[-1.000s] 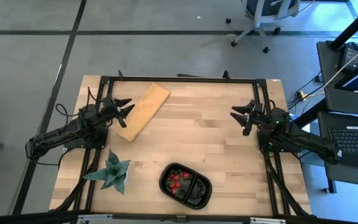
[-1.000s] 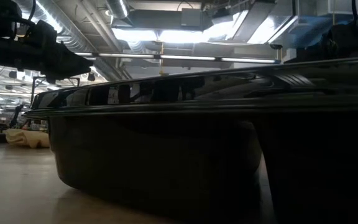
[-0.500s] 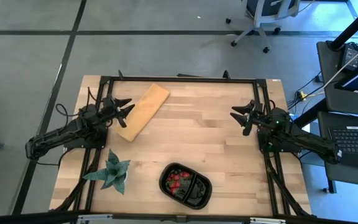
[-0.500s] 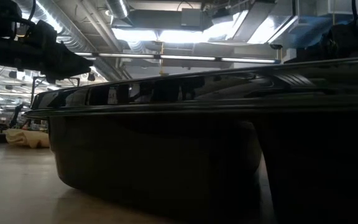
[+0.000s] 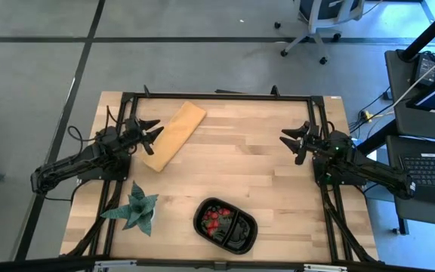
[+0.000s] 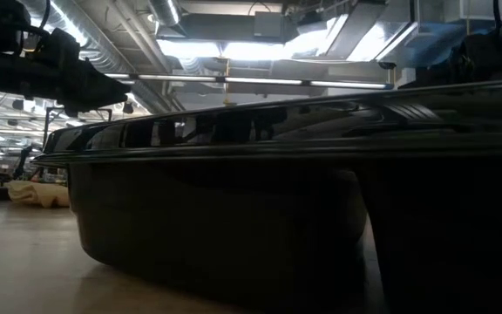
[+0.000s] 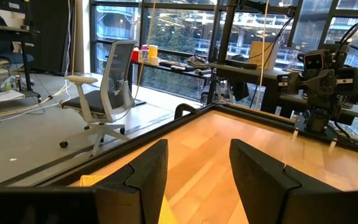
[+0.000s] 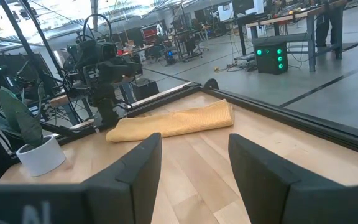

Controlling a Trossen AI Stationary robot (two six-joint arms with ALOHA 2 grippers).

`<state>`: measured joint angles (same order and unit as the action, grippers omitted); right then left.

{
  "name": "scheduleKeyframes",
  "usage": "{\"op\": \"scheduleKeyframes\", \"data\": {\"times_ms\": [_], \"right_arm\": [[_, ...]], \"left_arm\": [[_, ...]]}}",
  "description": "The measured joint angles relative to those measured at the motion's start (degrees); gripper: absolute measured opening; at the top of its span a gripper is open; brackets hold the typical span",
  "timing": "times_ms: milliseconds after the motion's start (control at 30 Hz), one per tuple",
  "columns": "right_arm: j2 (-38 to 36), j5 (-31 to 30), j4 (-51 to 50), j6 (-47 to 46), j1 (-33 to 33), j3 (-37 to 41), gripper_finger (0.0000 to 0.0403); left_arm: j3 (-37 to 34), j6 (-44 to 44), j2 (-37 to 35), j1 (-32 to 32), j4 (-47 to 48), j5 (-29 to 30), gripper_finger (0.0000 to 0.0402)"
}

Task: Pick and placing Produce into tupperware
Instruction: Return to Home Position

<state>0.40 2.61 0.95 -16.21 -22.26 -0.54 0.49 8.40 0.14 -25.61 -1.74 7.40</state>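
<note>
A: How do the jaws stand?

B: Both pairs are spread and empty. The left gripper (image 5: 151,130) hangs at the far left of the table (image 5: 232,166), its tips at the edge of the yellow folded cloth (image 5: 174,136). They don't touch it. The right gripper (image 5: 293,140) mirrors it at the far right, over bare wood.

A: And the produce (image 5: 216,217)?

B: It lies in the black tupperware (image 5: 254,225), in the compartment on the left arm's side, well apart from both grippers. I see none loose on the wood.

A: What could go wrong?

B: Little, I'd judge. If the left arm swings low, its tips could snag the cloth and drag it. The tupperware sits close to the table's near edge, so a knock might push it off.

A: Is anything in the way?

B: The green plant (image 5: 137,208) stands between the left arm and the tupperware, so a reach from there must clear it.
</note>
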Motion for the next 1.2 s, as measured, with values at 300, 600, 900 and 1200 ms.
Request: {"op": "scheduleKeyframes", "data": {"times_ms": [300,600,900,1200], "right_arm": [[-0.3,-0.1,0.0,0.0,1.7,0.0,0.0188],[-0.1,0.0,0.0,-0.1,3.8,0.0,0.0188],[-0.1,0.0,0.0,-0.1,3.8,0.0,0.0188],[-0.1,0.0,0.0,-0.1,3.8,0.0,0.0188]], "left_arm": [[0.0,0.0,0.0,0.0,0.0,0.0,0.0166],[0.0,0.0,0.0,0.0,0.0,0.0,0.0166],[0.0,0.0,0.0,0.0,0.0,0.0,0.0166],[0.0,0.0,0.0,0.0,0.0,0.0,0.0166]]}}
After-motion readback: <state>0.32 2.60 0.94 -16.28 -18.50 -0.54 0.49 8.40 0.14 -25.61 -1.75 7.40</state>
